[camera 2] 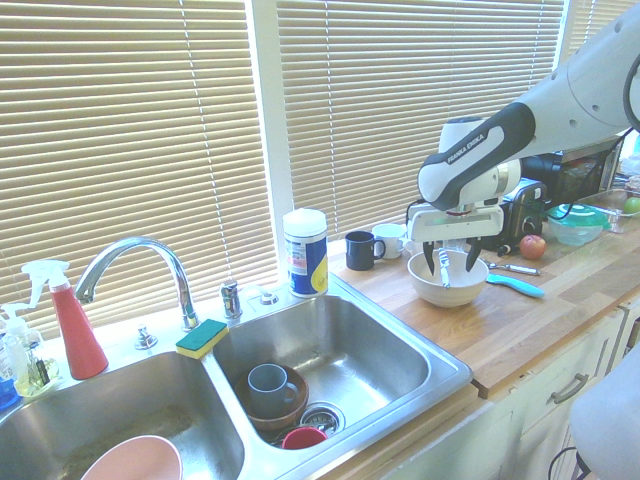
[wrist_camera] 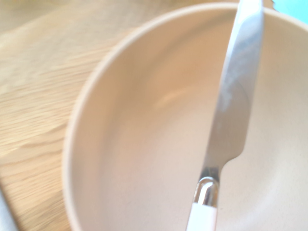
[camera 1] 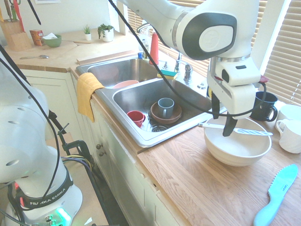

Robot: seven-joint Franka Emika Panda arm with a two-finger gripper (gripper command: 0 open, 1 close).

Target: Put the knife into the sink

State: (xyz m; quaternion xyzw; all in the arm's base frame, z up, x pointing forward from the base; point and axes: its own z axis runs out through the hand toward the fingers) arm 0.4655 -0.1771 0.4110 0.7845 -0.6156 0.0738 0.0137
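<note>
**Knife still bridging the bowl, claw poised above it**

Nearest to me on the worktop (camera 1: 197, 183) lies the broad teal plastic knife (camera 1: 278, 193), flat on the wood and well apart from the job in hand. Just beyond it sits the white bowl (camera 1: 237, 146), and across its rim rests the knife (camera 1: 235, 129) that matters: white handle on the rim nearer the sink (camera 1: 141, 96), striped silvery blade reaching over the hollow to the far rim. Its long axis runs level, roughly along the worktop's front edge, tip pointing away from the sink towards the white mugs (camera 1: 289, 129). The wrist view confirms it spans the bowl, blade over the empty inside.

The claw (camera 1: 222, 117) hangs straight down over the handle end, its dark fingers spread wide and holding nothing; one fingertip seems to dip near the knife, but I cannot tell whether it touches. Perched on the rim, the knife is lifted clear of any flat surface, which I judge leaves room for fingers to come down on either side of the slim handle. The fingers would need to straddle the knife across its length. A dark mug (camera 1: 264, 104) stands just behind the claw.

The sink's near basin already holds a grey cup in a brown bowl and a small red cup.
</note>
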